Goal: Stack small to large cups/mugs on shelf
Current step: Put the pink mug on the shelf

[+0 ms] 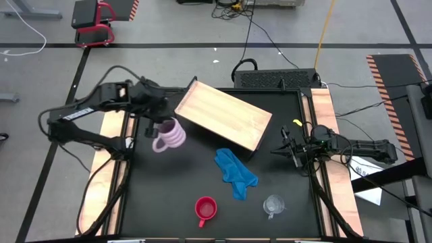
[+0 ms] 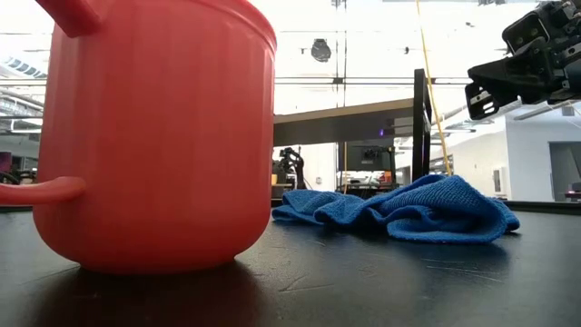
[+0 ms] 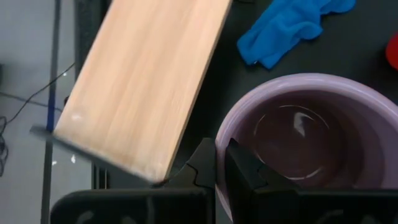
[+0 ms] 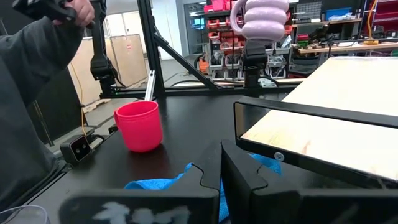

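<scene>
High view: left gripper (image 1: pixel 154 119) holds the lilac mug (image 1: pixel 169 135) just beside the left end of the wooden shelf (image 1: pixel 224 116). Red mug (image 1: pixel 205 209) stands near the table's front edge; clear cup (image 1: pixel 273 204) sits to its right, well apart. Blue cloth (image 1: pixel 235 173) lies between shelf and clear cup. Right gripper (image 1: pixel 291 151) waits at the table's right side, near the shelf's right end.

Low view: red mug (image 2: pixel 154 136) fills the left foreground, cloth (image 2: pixel 399 209) behind it. One gripper (image 2: pixel 522 64) shows at upper right.

Left wrist view: fingers (image 3: pixel 239 171) clamped on the lilac mug's (image 3: pixel 298 130) rim, one inside the wall, one outside. Shelf (image 3: pixel 146 81) alongside, cloth (image 3: pixel 289 28) beyond.

Right wrist view: own fingers (image 4: pixel 245 177) pressed together, nothing between them. Lilac mug (image 4: pixel 266 18) hangs lifted above the table in the far gripper. Red mug (image 4: pixel 138 124) on table; shelf (image 4: pixel 329 112) close by. A person's sleeve (image 4: pixel 31 93) at the edge.
</scene>
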